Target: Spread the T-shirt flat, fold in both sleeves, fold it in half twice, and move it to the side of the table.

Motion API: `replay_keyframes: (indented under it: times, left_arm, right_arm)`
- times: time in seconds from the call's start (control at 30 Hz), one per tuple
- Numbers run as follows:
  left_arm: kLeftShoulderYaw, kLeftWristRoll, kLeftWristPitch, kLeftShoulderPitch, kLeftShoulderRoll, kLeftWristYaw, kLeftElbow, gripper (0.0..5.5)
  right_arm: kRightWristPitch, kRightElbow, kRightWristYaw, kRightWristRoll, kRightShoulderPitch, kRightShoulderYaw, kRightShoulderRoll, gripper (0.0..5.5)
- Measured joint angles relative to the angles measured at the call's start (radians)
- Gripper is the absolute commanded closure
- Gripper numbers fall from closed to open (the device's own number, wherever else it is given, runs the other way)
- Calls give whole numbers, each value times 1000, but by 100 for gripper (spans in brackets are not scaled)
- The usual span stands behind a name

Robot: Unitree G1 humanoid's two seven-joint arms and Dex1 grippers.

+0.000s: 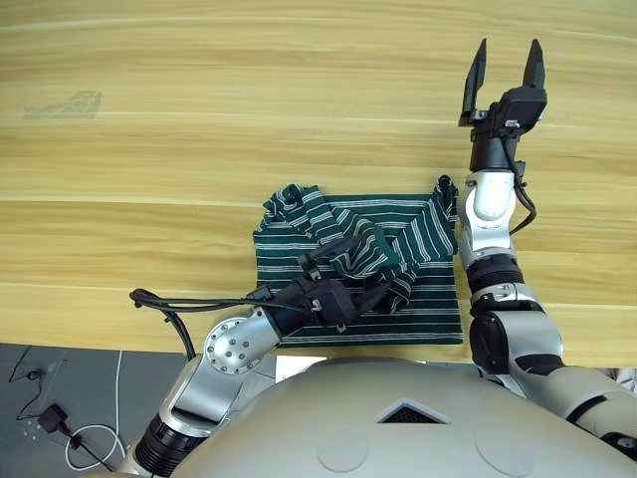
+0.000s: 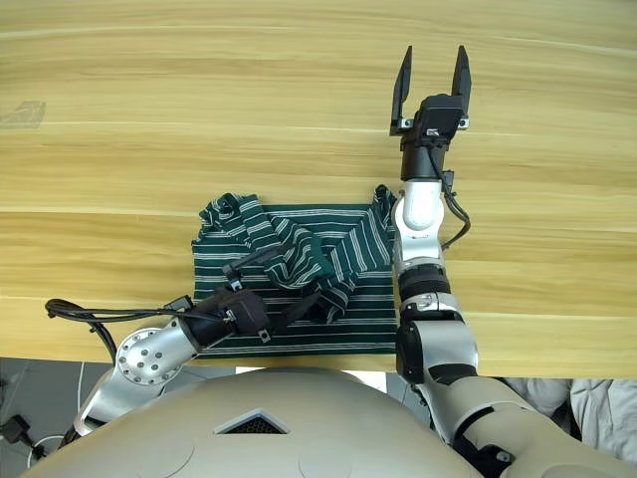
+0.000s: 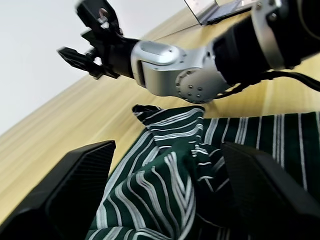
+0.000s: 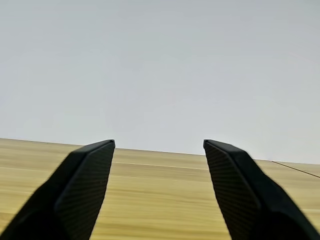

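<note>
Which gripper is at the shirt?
The left gripper, open around a bunched fold of the shirt; the right gripper is open over bare table beyond it.

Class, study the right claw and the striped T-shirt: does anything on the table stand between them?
Nothing visible does. The right claw hangs open beyond the far right corner of the T-shirt, with just the wood of the table between them. The left claw sits over the shirt's bunched middle, not in that path.

T-shirt (image 1: 428, 309) partly hidden under left gripper (image 1: 373, 264)
</note>
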Motion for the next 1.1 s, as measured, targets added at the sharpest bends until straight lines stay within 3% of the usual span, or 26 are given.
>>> replay_keyframes:
  times: [0.27, 0.5, 1.1]
  left_arm:
    - [-31, 182, -7, -38, -2, 73, 106, 155]
    - [-30, 204, -10, -43, -4, 93, 126, 155]
    - [2, 182, -33, -73, -15, 99, 200, 427]
  right_arm:
    - [5, -8, -2, -14, 0, 11, 6, 221]
    - [11, -8, -2, -14, 0, 12, 6, 221]
    - [11, 4, -12, -15, -1, 13, 6, 217]
